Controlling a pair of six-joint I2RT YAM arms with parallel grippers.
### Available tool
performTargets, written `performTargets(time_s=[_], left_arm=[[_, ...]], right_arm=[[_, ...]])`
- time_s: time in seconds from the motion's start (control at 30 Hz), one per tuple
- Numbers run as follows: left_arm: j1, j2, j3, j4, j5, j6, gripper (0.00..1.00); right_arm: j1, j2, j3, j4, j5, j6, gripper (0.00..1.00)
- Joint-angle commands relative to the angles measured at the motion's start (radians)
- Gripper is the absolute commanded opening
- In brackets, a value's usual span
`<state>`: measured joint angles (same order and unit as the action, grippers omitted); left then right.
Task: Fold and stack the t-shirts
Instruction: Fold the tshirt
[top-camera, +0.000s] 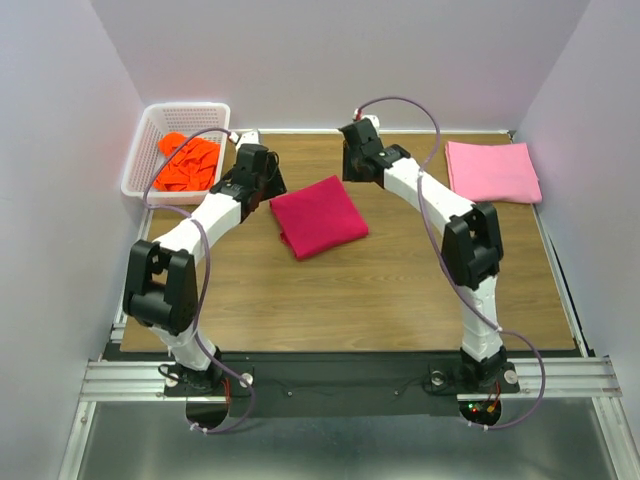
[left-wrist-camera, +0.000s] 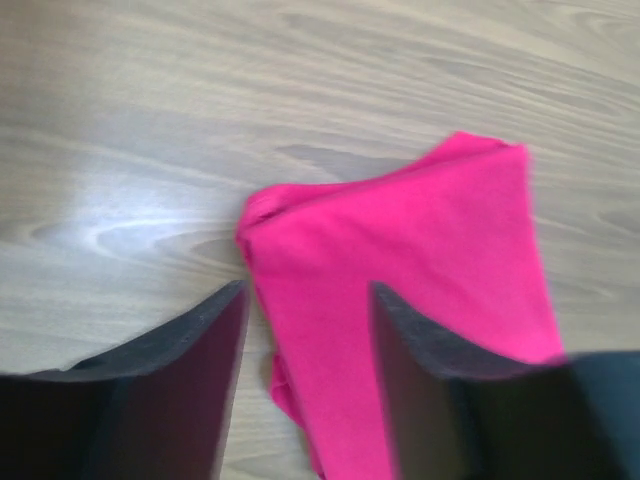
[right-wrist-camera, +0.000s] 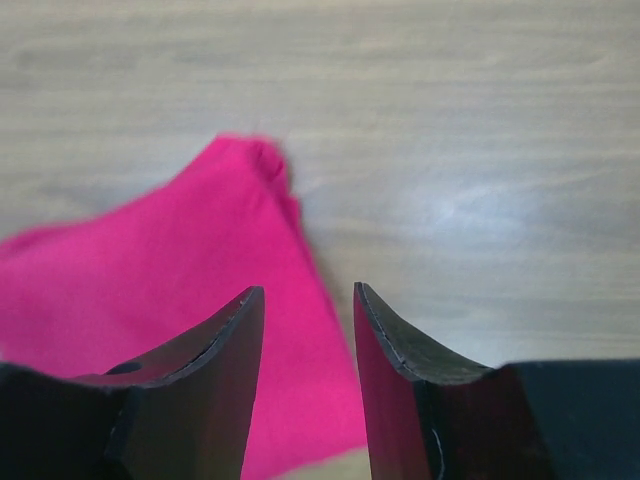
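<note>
The crimson-red t-shirt (top-camera: 318, 216) lies folded into a rough square, flat on the wooden table (top-camera: 380, 290), with its corners turned diagonally to the table's edges. My left gripper (left-wrist-camera: 308, 295) hangs over the shirt's left corner. Its two dark fingers (left-wrist-camera: 190, 370) are spread apart, and red cloth shows in the gap between them with nothing pinched. My right gripper (right-wrist-camera: 308, 292) hovers at the shirt's far right edge, also spread. One finger is over the red cloth and the other over bare wood, and neither grips anything.

Well to the right of the red shirt, toward the far corner, the light pink t-shirt (top-camera: 492, 170) rests folded flat. Well to the left of the red shirt and beyond it, the bright orange t-shirt (top-camera: 188, 160) sits crumpled inside the white lattice basket (top-camera: 150, 130). Both wrist views are slightly blurred.
</note>
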<state>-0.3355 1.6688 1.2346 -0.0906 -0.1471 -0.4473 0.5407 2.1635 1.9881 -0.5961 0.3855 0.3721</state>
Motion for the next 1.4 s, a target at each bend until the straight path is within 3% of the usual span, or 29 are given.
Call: performTargets(time_s=[0.0, 0.13, 0.33, 0.67, 0.9, 0.97, 1.07, 1.1, 1.27, 1.37], left_arm=[[-0.028, -0.075, -0.035, 0.066, 0.102, 0.022, 0.55], [-0.039, -0.005, -0.041, 0.084, 0.139, 0.01, 0.5], [0.015, 0.129, -0.004, 0.144, 0.139, -0.001, 0.34], [0.076, 0.33, 0.106, 0.13, 0.175, 0.048, 0.33], [0.115, 0.405, 0.23, 0.115, 0.208, 0.105, 0.37], [0.115, 0.39, 0.267, 0.115, 0.211, 0.124, 0.43], [0.115, 0.312, 0.252, 0.115, 0.228, 0.111, 0.67], [0.115, 0.286, 0.235, 0.121, 0.231, 0.099, 0.71], [0.115, 0.18, 0.172, 0.18, 0.265, 0.099, 0.72], [0.115, 0.21, 0.193, 0.178, 0.274, 0.119, 0.66]], right_arm=[[-0.025, -0.152, -0.138, 0.088, -0.205, 0.033, 0.47], [-0.091, -0.246, -0.396, 0.231, -0.448, 0.042, 0.47], [-0.165, -0.295, -0.597, 0.453, -0.756, 0.041, 0.47], [-0.2, -0.197, -0.768, 0.637, -0.872, 0.051, 0.44], [-0.199, -0.286, -0.856, 0.66, -0.858, 0.087, 0.42], [-0.199, -0.322, -0.851, 0.656, -0.826, 0.096, 0.42], [-0.199, -0.341, -0.76, 0.619, -0.784, 0.108, 0.44], [-0.2, -0.335, -0.729, 0.607, -0.774, 0.111, 0.45], [-0.206, -0.199, -0.478, 0.604, -0.907, 0.139, 0.45], [-0.206, -0.047, -0.258, 0.613, -0.976, 0.183, 0.45]])
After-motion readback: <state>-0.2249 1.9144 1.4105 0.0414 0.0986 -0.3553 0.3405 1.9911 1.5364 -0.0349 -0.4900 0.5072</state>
